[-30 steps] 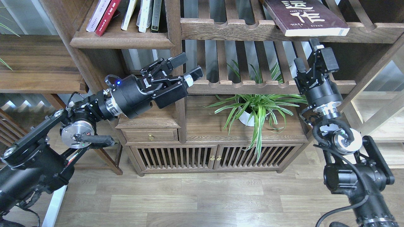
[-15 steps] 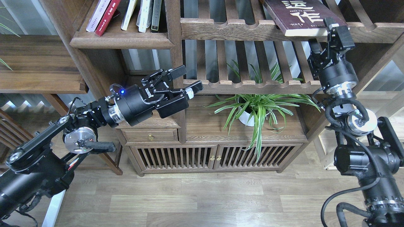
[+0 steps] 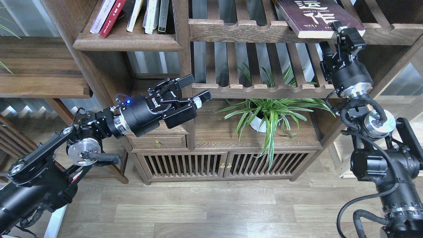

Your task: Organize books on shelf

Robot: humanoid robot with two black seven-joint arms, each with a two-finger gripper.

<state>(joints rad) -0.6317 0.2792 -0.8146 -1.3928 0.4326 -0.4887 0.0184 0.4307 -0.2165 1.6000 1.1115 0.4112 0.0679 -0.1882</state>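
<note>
Left gripper (image 3: 195, 88) jaws wide apart and empty, by the cabinet post, right gripper (image 3: 335, 37) raised at the maroon book's (image 3: 317, 16) near corner, its grip unclear, book flat on slatted rack (image 3: 238, 30), red book (image 3: 113, 17) upright on shelf (image 3: 127, 42).

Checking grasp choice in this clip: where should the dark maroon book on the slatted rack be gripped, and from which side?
Probably the overhanging front edge of the maroon book, approached from below and in front. It lies flat with its page edge past the rack rail, leaving both faces free; the right gripper is already there.
</note>
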